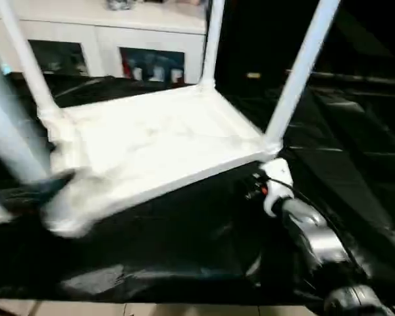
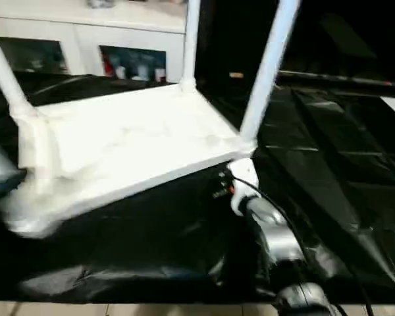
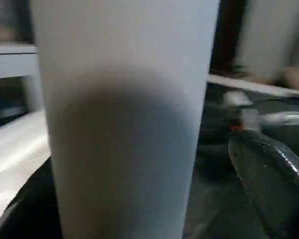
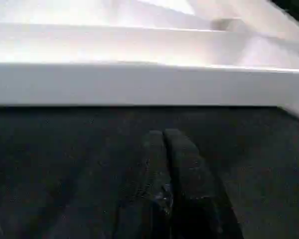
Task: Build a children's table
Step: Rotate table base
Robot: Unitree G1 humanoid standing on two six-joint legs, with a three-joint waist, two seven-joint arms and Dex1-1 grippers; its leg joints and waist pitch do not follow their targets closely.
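Tabletop: large white plastic rectangular tabletop (image 1: 151,148), underside up on black sheet (image 1: 184,257).
Near-left leg: long white cylindrical leg (image 3: 124,124), axis upright, between left gripper's (image 3: 154,209) spread fingers (nearer arm).
Right gripper (image 4: 167,164): fingers together, rim at 12 o'clock.

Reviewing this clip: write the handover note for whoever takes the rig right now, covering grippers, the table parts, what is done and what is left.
Left gripper: wide open around a white leg at the tabletop's near left corner; grip not confirmed.
Right gripper: shut, empty, on the black sheet just short of the tabletop's rim.
Tabletop lies underside up on the sheet.
Done: three legs stand in corner sockets, far left, far right, near right.
Left: check whether the fourth leg is seated, then turn the table upright.
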